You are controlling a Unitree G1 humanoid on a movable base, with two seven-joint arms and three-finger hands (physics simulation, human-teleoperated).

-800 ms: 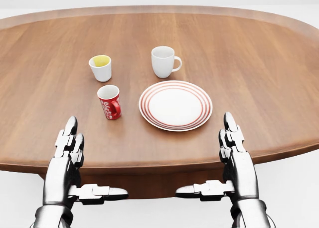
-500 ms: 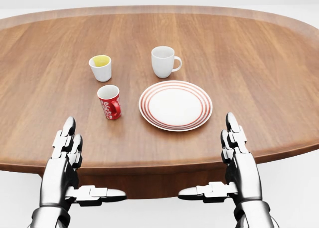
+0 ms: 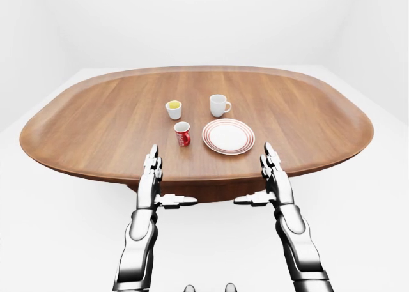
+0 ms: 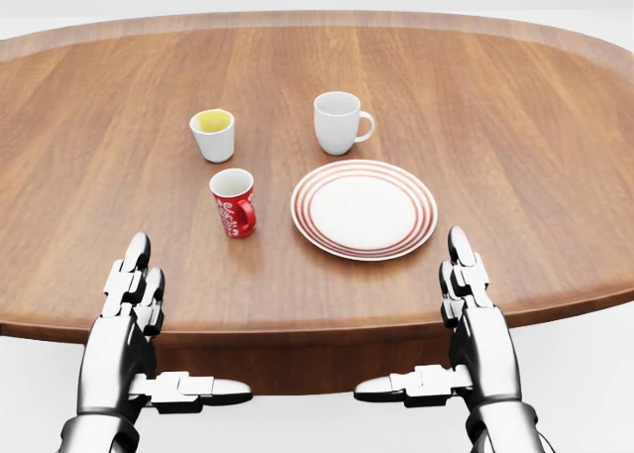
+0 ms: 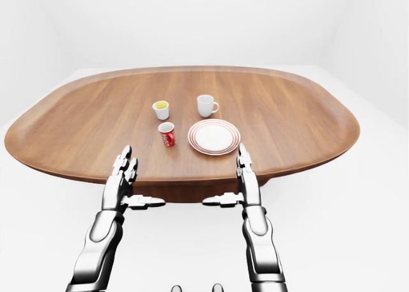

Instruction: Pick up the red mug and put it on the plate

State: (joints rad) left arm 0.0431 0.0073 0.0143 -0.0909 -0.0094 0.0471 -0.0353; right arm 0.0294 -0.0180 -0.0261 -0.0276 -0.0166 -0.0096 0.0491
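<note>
The reach has not begun: this is the approach step, with both hands held at the near rim of the bench (image 4: pixel 515 156) and nothing grasped.

On the left of the head view, the left hand (image 4: pixel 124 339) hovers at the bench edge, its fingers (image 4: pixel 136 265) straight and close together, the thumb stuck out sideways toward the middle, holding nothing. Up and to the right of it stands a small white cup (image 4: pixel 213 135) with a yellow inside. Just below that cup is the red mug (image 4: pixel 235 203), upright on the wood, its handle turned toward the plate; it stands beside the plate, apart from it. White lettering runs down its side (it looks like a soft-drink script, but is too small to read). The plate (image 4: pixel 364 209), white with red rings, lies to the right, bare. Above it sits a plain white mug (image 4: pixel 337 122). At the right, the right hand (image 4: pixel 475 334) mirrors the left, fingers close together and empty.

Next, I judge, the left hand, being nearer, must travel up over the bench to the red mug and close round its body, clear of the white cup.
</note>
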